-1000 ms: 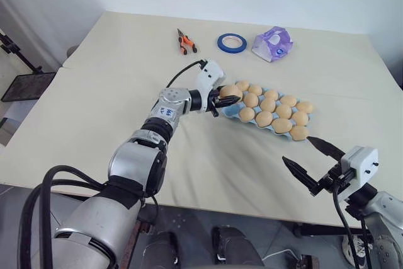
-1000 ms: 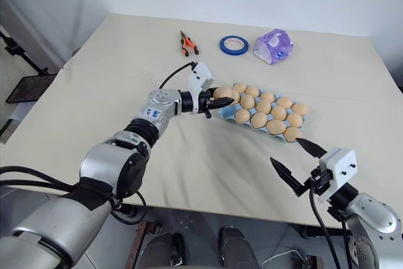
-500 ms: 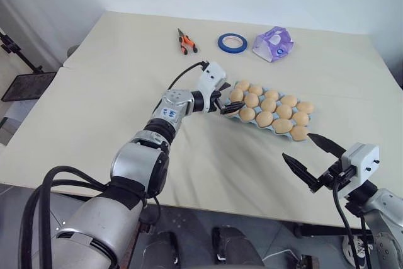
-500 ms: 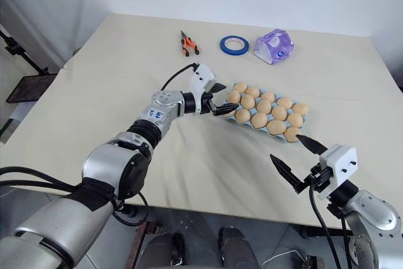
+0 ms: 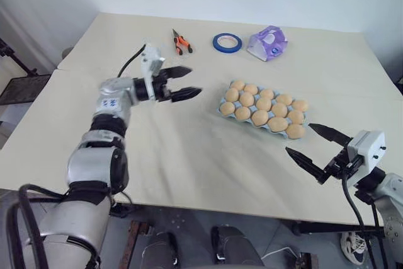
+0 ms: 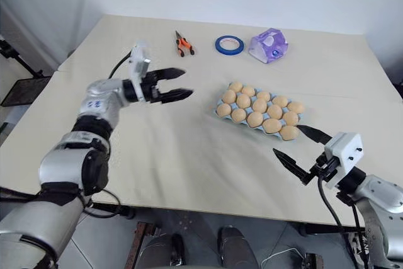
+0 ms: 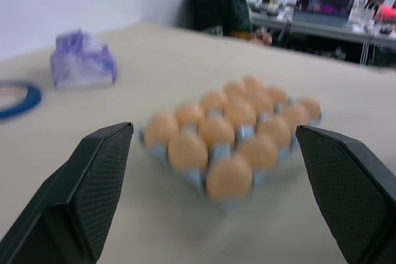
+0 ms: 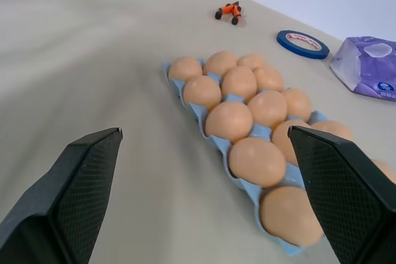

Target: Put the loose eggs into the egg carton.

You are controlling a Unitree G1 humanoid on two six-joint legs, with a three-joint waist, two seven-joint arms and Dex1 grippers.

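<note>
Tabletop (image 5: 189, 174) was a broad, matte cream surface with faint creases, and everything on it sat well apart. Farthest left, the left gripper (image 5: 184, 83) hung above the table at the end of a silver, jointed arm, its two black tapered fingers (image 5: 179, 70) spread wide with nothing between them; in the left wrist view their inner faces showed a fine cross-hatched grip texture. Near the far edge lay a small pair of pliers (image 5: 182, 42) with orange-and-black handles, then a flat ring of blue tape (image 5: 227, 43), then a crinkled purple-and-white plastic pack (image 5: 267, 43) with soft, puffy sides.

Nearer the middle right stood the egg carton (image 5: 223, 109), a light blue moulded tray whose thin scalloped walls rose between the cups. The eggs (image 5: 261, 118), smooth matte tan-brown ovals, sat in its cups in three rows, each upright and rounded above the rim; none lay loose on the cloth. The carton was apart from both grippers.

At the near right corner the right gripper (image 5: 317, 148) hovered just beside the carton's end, white housing behind it, its pointed black fingers (image 5: 327, 133) held fully apart and empty. Beyond the table, the left wrist view showed a seated person in a dark top (image 7: 221, 4).
</note>
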